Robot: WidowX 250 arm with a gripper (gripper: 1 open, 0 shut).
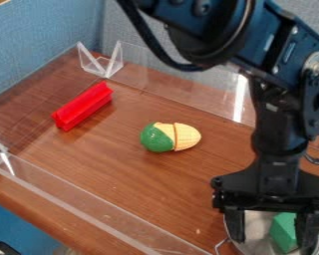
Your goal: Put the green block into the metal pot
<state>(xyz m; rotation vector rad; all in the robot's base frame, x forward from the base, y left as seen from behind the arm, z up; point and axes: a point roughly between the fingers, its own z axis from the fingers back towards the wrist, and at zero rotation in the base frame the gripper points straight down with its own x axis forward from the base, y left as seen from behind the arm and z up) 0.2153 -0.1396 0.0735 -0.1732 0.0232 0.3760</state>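
The green block [285, 232] shows as a small bright-green piece with flat matte faces at the bottom right corner of the view, partly cut off by the frame edge and partly hidden by the black fingers around it. It sits inside the metal pot [237, 242], of which only a short arc of thin shiny rim and a bit of pale inner wall show at the lower edge. The gripper [273, 217] hangs straight down over the pot with its dark fingers spread apart, one on each side of the block; whether either finger touches the block cannot be told. Above it the black and blue arm [275, 80] rises out of the top of the frame. Well apart, near the middle of the brown wooden table [83, 169], lies a toy vegetable [169, 136], green at one end and yellow at the other. A long red block [83, 105] rests further to the left.
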